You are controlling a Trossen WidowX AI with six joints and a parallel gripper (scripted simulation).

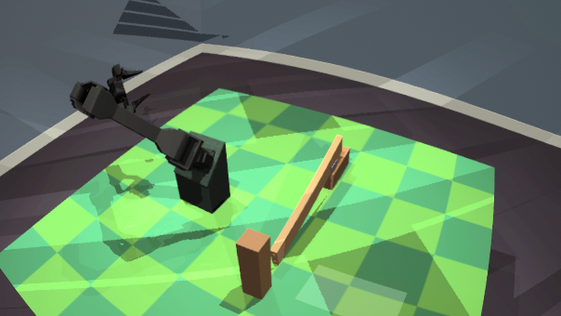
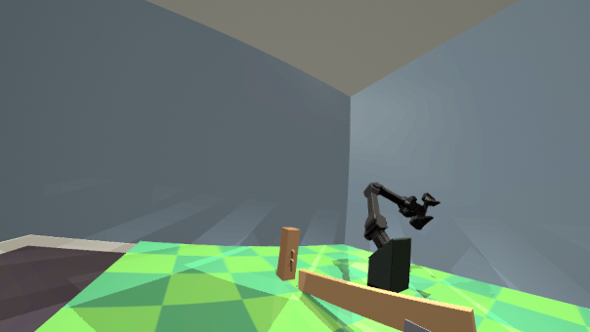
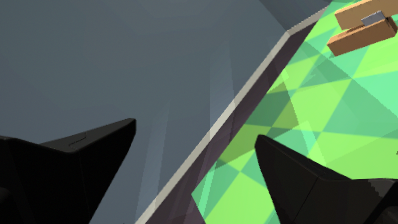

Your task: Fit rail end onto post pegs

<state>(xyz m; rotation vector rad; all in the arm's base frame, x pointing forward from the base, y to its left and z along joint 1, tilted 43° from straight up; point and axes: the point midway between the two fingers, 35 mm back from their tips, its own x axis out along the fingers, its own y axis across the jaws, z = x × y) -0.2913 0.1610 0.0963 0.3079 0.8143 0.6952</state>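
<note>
The long wooden rail slopes down from the bracket on the low footboard block to its near end, low at the table in front of the post. In the exterior view the two pegs stick out of the post, an upper peg and a lower peg, both uncovered. Holes show faintly in the rail's near end. My gripper is open and empty, high up and far from the rail and post.
The arm's dark base block stands on the green checkered mat, to one side of the rail and post. The dark floor area with a pale border lies beyond the mat.
</note>
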